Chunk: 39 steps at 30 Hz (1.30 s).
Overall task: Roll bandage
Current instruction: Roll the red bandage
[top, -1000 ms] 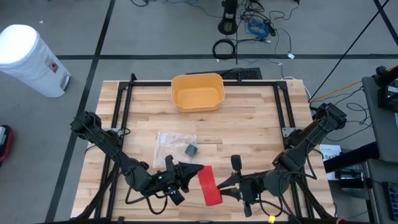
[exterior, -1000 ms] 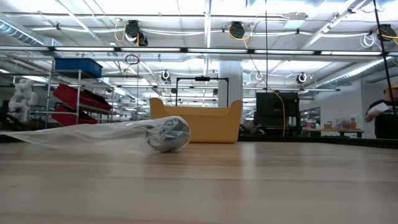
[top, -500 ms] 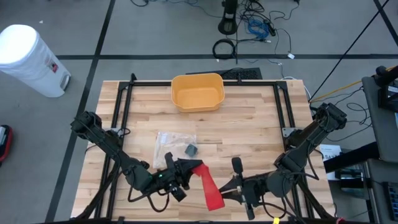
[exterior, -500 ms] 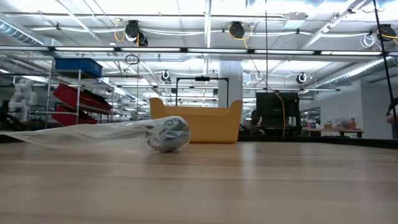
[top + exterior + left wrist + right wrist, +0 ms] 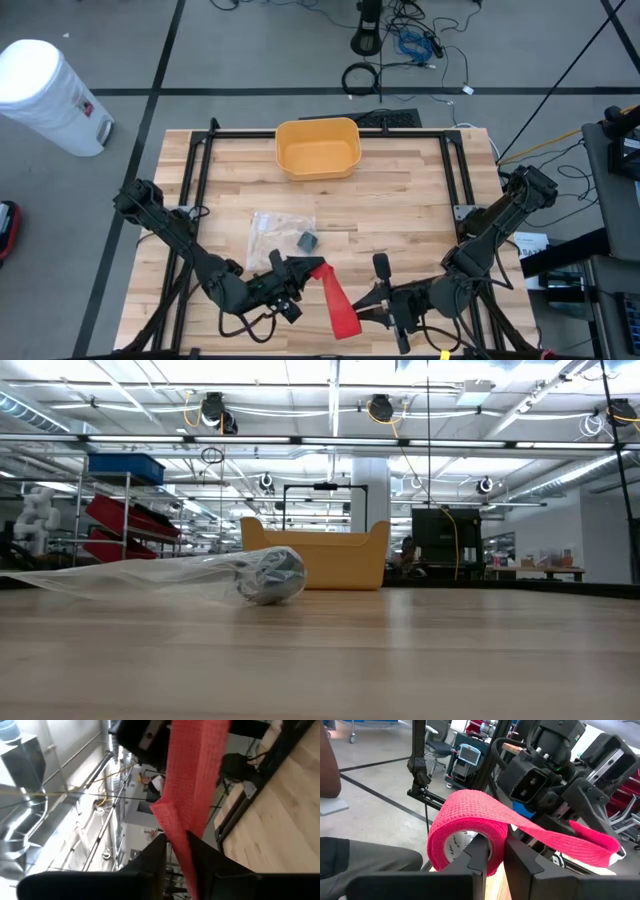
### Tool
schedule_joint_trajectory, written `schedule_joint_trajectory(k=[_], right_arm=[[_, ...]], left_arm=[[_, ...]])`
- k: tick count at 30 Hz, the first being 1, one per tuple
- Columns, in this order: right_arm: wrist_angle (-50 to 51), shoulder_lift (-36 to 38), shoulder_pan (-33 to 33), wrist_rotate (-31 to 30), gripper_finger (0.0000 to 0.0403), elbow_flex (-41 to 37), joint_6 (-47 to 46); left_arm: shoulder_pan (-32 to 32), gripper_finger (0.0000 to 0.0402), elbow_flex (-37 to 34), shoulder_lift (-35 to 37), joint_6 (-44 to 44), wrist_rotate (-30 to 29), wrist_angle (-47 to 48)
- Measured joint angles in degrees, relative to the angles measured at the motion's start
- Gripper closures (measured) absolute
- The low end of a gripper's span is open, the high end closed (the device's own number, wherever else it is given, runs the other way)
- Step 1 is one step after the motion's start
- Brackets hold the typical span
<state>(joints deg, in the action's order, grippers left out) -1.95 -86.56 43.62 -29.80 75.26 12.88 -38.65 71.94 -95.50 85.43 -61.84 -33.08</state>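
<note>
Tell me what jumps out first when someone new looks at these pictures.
The red bandage stretched between the two grippers at the table's near edge: the left gripper has its loose end between part-open fingers, the right gripper holds the roll. Behind them stand a yellow bin and a clear plastic bag.

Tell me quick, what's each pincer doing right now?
Left pincer: part open, opening around the loose end of the red bandage.
Right pincer: closed on the bandage's roll.

My red bandage (image 5: 335, 298) is a partly unwound roll of crinkled, textured wrap. Its rolled end (image 5: 465, 836), hollow core showing, sits in my right claw (image 5: 492, 851); the flat loose strip (image 5: 192, 785) stretches across to my left claw (image 5: 175, 851), its end lying between the part-open fingers.
</note>
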Motion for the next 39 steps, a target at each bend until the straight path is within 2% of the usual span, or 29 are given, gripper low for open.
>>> schedule_joint_trajectory(k=[4, 11, 16, 20, 27, 31, 39], right_arm=[[0.0, 0.0, 0.0, 0.0, 0.0362, 0.0, 0.0], [0.0, 0.0, 0.0, 0.0, 0.0362, 0.0, 0.0], [0.0, 0.0, 0.0, -0.1, 0.0362, 0.0, 0.0], [0.0, 0.0, 0.0, -0.1, 0.0362, 0.0, 0.0], [0.0, 0.0, 0.0, 0.0, 0.0362, 0.0, 0.0], [0.0, 0.0, 0.0, 0.0, 0.0362, 0.0, 0.0], [0.0, 0.0, 0.0, 0.2, 0.0362, 0.0, 0.3]], left_arm=[[0.0, 0.0304, 0.0, 0.0, -2.6, 0.2, 1.1], [0.0, 0.023, 0.0, 0.0, -5.1, 0.1, 1.0], [0.1, 0.0172, 0.0, 0.1, -5.6, -2.5, 0.0], [0.1, 0.0142, 0.0, 0.1, -5.7, -3.1, -1.4], [-1.3, 0.0125, 0.0, 0.1, -7.2, -1.6, -2.8], [-2.5, 0.0122, 0.0, 0.1, -7.2, -2.9, -3.5], [-2.3, 0.0122, 0.0, 0.1, -6.7, -5.9, -17.7]])
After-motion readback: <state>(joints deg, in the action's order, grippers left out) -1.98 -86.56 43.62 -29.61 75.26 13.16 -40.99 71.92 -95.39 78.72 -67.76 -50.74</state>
